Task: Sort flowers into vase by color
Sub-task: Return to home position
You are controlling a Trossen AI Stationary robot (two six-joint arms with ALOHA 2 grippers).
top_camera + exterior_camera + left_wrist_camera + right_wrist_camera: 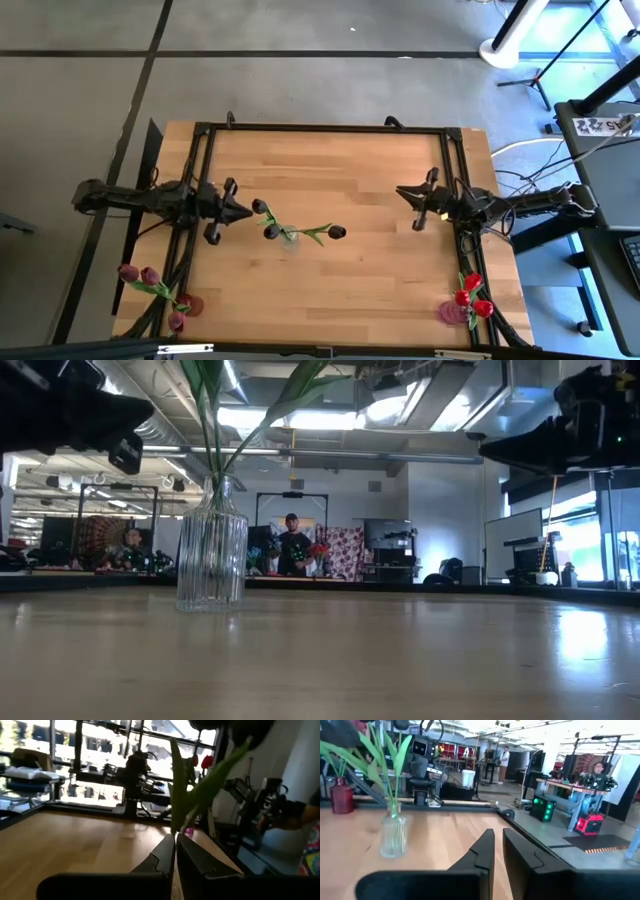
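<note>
- Hovering above the wooden table (pixel 370 280), the left gripper (pixel 243 211) has its two fingers pressed together with nothing between them.
- Just ahead of its fingertips stands a clear ribbed vase (pixel 289 237). It holds the dark maroon flowers (pixel 337 232), whose heads spread out to either side of the vase.
- Their green leaves (pixel 176 790) rise right in front of the left gripper's fingers in the left wrist view.
- Back from the left gripper, at the table corner beside that arm, the pink flowers (pixel 150 276) sit in a red vase (pixel 188 304).
- The right gripper (pixel 405 193) also hangs above the table, facing the left one, with its fingers closed and empty.
- The clear ribbed vase lies between the two grippers, close to the left one and well apart from the right one.
- The red flowers (pixel 470 284) stand in a third vase (pixel 452 313) at the corner beside the right arm, back from that gripper's fingertips.
</note>
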